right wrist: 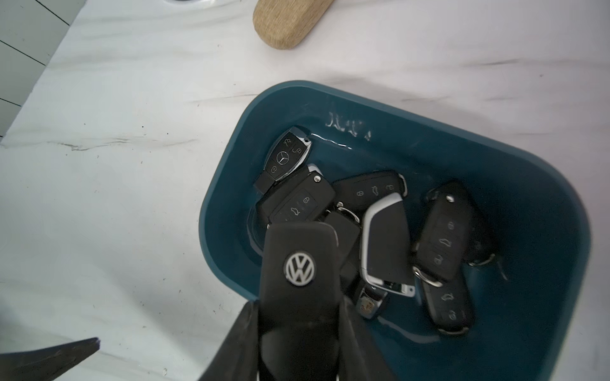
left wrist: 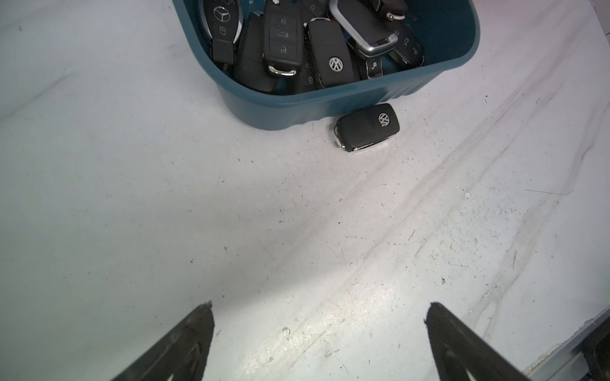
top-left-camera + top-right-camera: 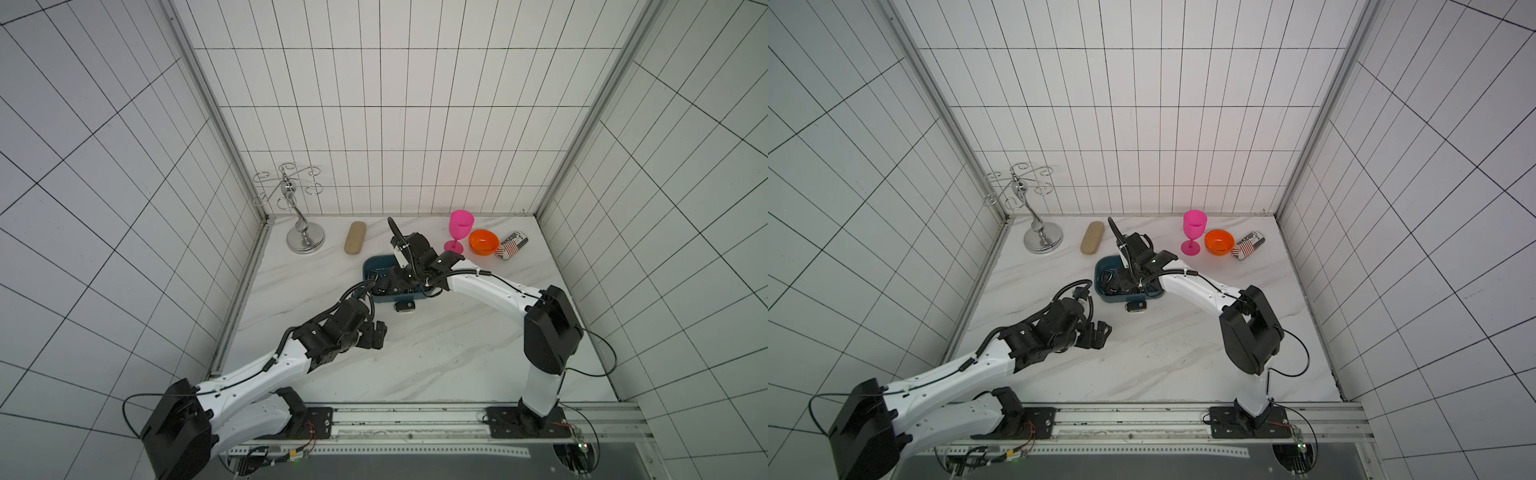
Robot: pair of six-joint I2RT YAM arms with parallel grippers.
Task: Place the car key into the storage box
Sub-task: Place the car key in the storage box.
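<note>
A dark teal storage box [image 3: 372, 262] [image 3: 1105, 266] sits mid-table with several black car keys piled in it [image 1: 442, 240]. My right gripper [image 1: 298, 306] is shut on a black car key [image 1: 298, 264] with a VW badge, held above the box's near-left rim [image 1: 227, 184]. A second VW car key [image 2: 366, 127] [image 3: 404, 307] [image 3: 1136, 306] lies on the table against the box's front wall [image 2: 297, 105]. My left gripper [image 2: 320, 310] [image 3: 376, 334] hangs open and empty over bare table, in front of and left of that key.
Along the back wall stand a chrome cup stand [image 3: 305, 239], a tan oblong case [image 3: 354, 243], a pink goblet [image 3: 459, 228], an orange bowl [image 3: 483, 242] and a can lying on its side [image 3: 511, 246]. Tiled walls close in three sides.
</note>
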